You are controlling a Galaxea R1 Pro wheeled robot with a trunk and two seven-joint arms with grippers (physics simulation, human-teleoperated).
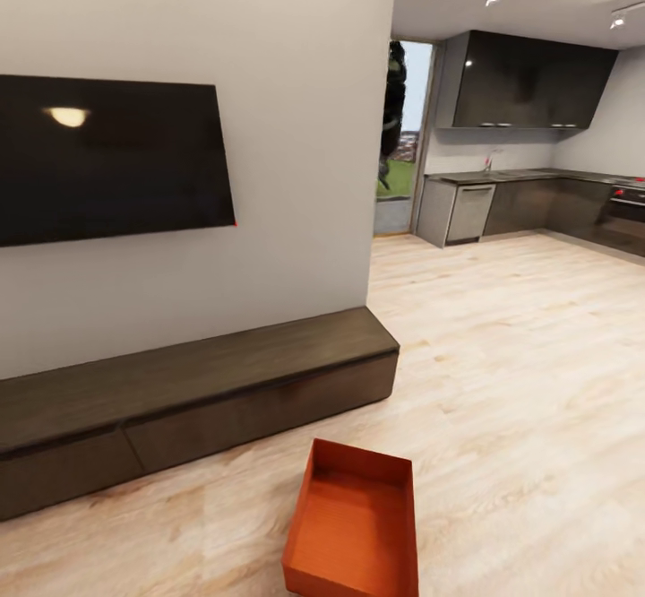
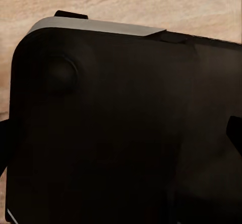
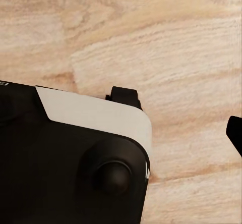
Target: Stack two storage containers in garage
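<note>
One orange-red storage container lies on the light wood-plank floor of the living room, low in the head view, just in front of the long dark bench. It is open-topped, empty and slightly turned. In the left wrist view my left gripper is open, its dark fingertips at the frame's edges over my own black-and-white base. In the right wrist view one fingertip of my open right gripper hangs over bare wood floor beside the base. Neither gripper holds anything.
A black TV hangs on the white wall above the bench. To the right, past the wall's corner, the wood floor runs to a dark-cabinet kitchen and a glass door.
</note>
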